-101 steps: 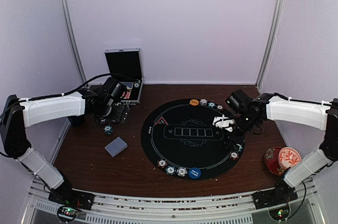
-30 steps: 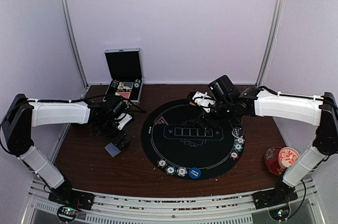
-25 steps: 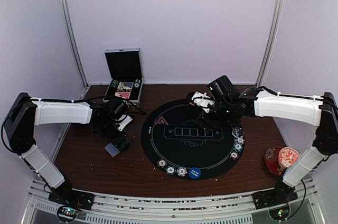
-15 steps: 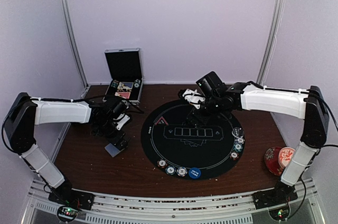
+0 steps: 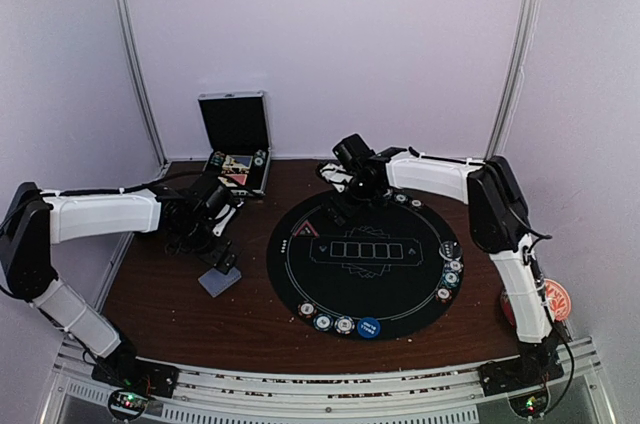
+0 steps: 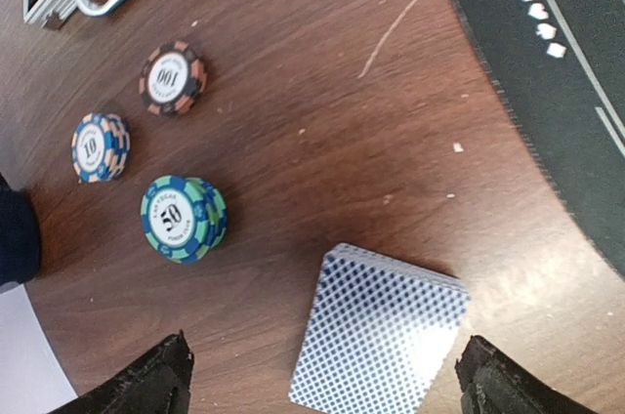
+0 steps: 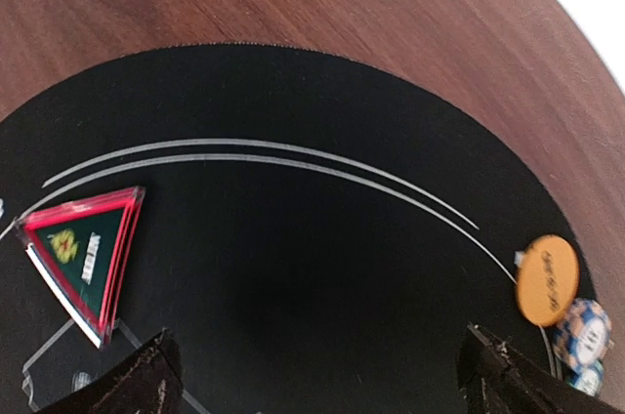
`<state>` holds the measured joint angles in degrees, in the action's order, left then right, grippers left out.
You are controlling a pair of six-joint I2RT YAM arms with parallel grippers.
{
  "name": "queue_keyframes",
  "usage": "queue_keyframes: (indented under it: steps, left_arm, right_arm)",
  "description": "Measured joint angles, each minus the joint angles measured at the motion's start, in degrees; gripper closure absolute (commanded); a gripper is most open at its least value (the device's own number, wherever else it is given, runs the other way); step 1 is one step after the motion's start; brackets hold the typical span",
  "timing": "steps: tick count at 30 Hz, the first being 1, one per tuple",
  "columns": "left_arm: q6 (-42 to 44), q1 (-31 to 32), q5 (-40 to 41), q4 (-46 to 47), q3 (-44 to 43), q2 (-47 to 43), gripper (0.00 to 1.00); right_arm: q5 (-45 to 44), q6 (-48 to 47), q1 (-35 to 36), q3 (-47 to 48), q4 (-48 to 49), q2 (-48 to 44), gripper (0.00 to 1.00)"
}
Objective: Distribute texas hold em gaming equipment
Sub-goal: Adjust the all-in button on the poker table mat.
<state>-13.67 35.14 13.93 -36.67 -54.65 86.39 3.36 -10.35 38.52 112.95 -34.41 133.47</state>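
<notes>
A grey-blue-backed deck of playing cards [image 6: 376,341] [image 5: 219,281] lies on the wood left of the round black mat [image 5: 400,289]. My left gripper [image 6: 322,390] [image 5: 223,261] hovers open just above the deck, a finger on either side. Three chip stacks lie beyond the deck: teal [image 6: 181,219], blue-and-tan [image 6: 100,145], dark-and-orange [image 6: 173,77]. My right gripper [image 7: 322,385] [image 5: 345,194] hangs open and empty over the mat's [image 7: 293,268] back left part. The red triangle marker [image 7: 83,253] [image 5: 303,231] is on its left, the orange button disc [image 7: 547,279] and a chip [image 7: 586,331] on its right.
An open metal case [image 5: 237,144] stands at the back left. Chips [image 5: 322,322] and a blue disc [image 5: 369,327] line the mat's front edge, and more chips [image 5: 451,264] line its right edge. A red floral cup and saucer [image 5: 555,296] sit at the far right behind my right arm.
My right arm has swung left across the back of the mat, from its right side to its back left edge. The left gripper has moved from the chip stacks to over the deck.
</notes>
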Motion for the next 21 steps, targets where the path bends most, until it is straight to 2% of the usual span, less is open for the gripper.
queue_keyframes:
  steps: [6, 21]
  left_arm:
    - [-1.46, 0.00, 1.14, -0.17, 0.02, 0.48, 0.02]
    - [-1.86, 0.00, -0.11, 0.57, 0.79, -0.57, 0.02]
  right_arm:
    - [0.00, 1.77, 1.29, 6.97, -1.51, 7.32, 0.00]
    - [2.51, 1.62, 6.82, 6.54, -1.86, 7.54, 0.00]
